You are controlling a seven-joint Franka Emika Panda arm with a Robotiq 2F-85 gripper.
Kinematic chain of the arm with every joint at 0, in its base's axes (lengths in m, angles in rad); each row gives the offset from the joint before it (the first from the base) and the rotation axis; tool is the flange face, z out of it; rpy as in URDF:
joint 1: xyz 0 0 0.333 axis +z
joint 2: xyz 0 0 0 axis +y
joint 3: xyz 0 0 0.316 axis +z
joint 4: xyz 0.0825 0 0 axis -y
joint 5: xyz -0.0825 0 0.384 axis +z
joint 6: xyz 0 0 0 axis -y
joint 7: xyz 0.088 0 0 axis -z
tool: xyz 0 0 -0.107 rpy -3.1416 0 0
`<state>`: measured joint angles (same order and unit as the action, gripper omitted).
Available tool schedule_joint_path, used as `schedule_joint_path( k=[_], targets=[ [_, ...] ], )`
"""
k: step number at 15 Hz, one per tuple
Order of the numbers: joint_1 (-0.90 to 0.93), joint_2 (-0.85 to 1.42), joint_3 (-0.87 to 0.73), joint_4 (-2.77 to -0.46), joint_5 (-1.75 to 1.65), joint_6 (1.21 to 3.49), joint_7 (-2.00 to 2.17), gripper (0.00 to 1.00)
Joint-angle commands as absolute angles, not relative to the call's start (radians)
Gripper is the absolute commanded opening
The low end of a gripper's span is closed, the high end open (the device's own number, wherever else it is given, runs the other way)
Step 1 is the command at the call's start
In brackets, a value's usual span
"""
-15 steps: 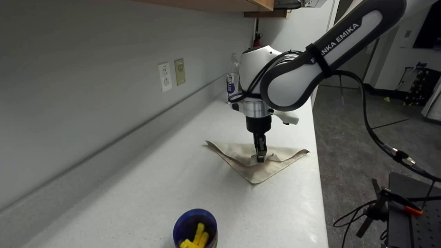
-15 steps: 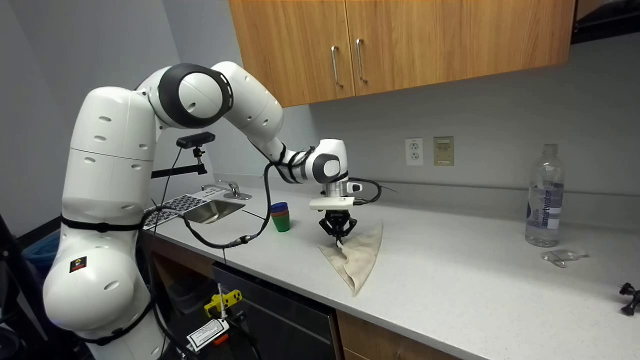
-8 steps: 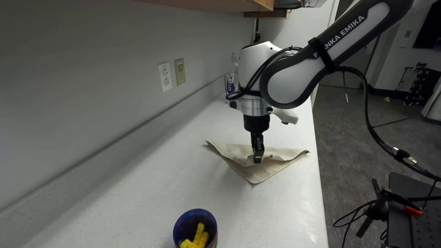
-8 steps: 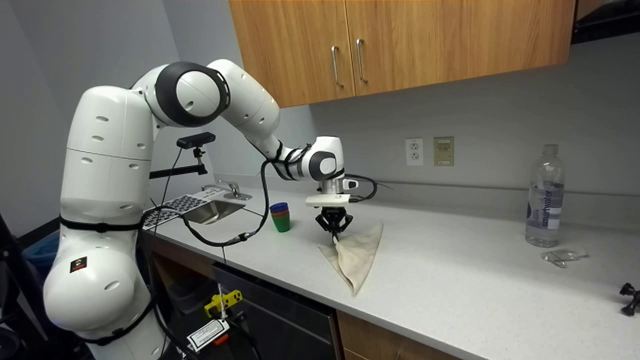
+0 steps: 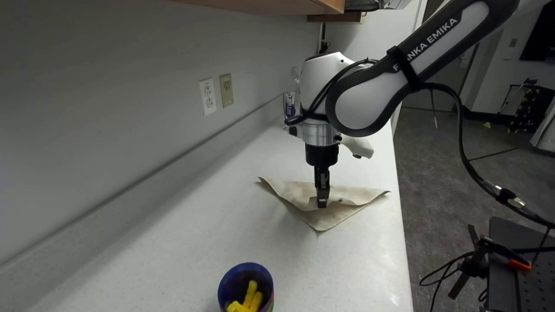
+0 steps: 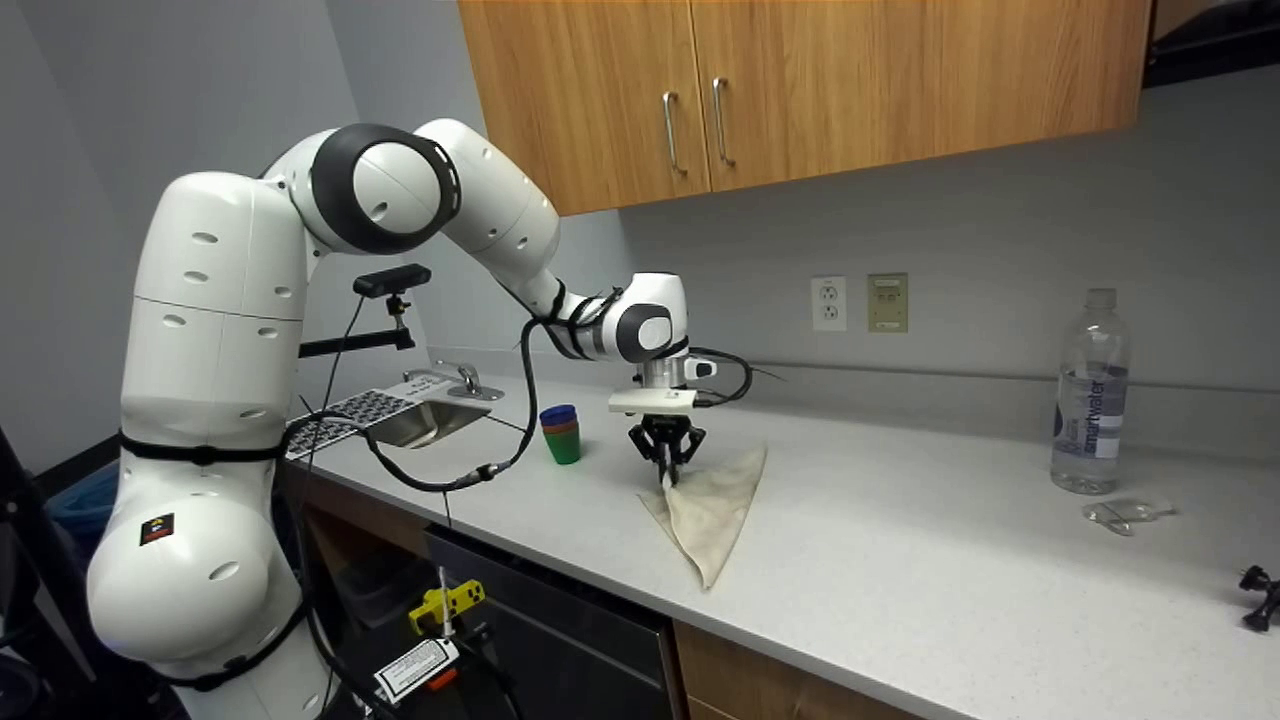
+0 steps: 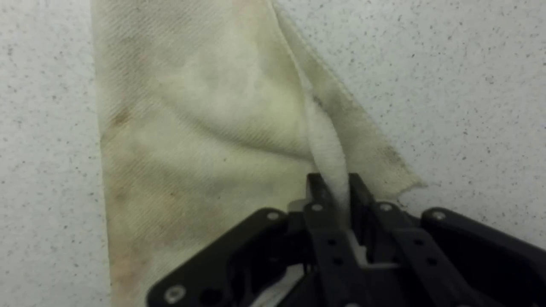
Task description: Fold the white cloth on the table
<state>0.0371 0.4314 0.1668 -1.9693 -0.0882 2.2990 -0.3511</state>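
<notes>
The white cloth [image 5: 299, 190] lies on the white table [image 5: 208, 229] as a wrinkled, stained, roughly triangular shape with a folded-over layer. It also shows in an exterior view [image 6: 715, 505] and the wrist view [image 7: 204, 128]. My gripper [image 5: 322, 203] points straight down at the middle of the cloth's folded edge. In the wrist view my gripper [image 7: 335, 179] has its fingers a little apart, with a raised ridge of the cloth standing between them. The ridge leans across the left finger [image 7: 315, 183]. The fingers' lower contact with the cloth is hidden.
A stack of cups, blue on top [image 5: 245, 275], holds yellow pieces and also shows in an exterior view [image 6: 561, 440]. A water bottle [image 6: 1090, 410] and a small clear object [image 6: 1125, 515] stand farther along. A sink [image 6: 425, 425] and wooden cabinets [image 6: 800, 90] are also near.
My gripper has shifted slightly toward the cups over the last second, and the raised cloth edge moved with it. The fingers, together half a second ago, now stand slightly apart.
</notes>
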Motion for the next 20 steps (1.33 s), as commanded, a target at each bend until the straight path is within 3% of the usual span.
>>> schedule_joint_path(
  k=[1, 6, 8, 20],
  targets=[
    [0.049, 0.406, 0.152, -1.99, -0.084, 2.302, -0.328, 0.5],
    [0.045, 0.39, 0.142, -1.994, -0.081, 2.293, -0.307, 0.89],
    [0.042, 0.39, 0.138, -1.993, -0.079, 2.3, -0.304, 1.0],
    [0.095, 0.459, 0.039, -2.04, -0.237, 2.6, -0.132, 1.0]
  ],
)
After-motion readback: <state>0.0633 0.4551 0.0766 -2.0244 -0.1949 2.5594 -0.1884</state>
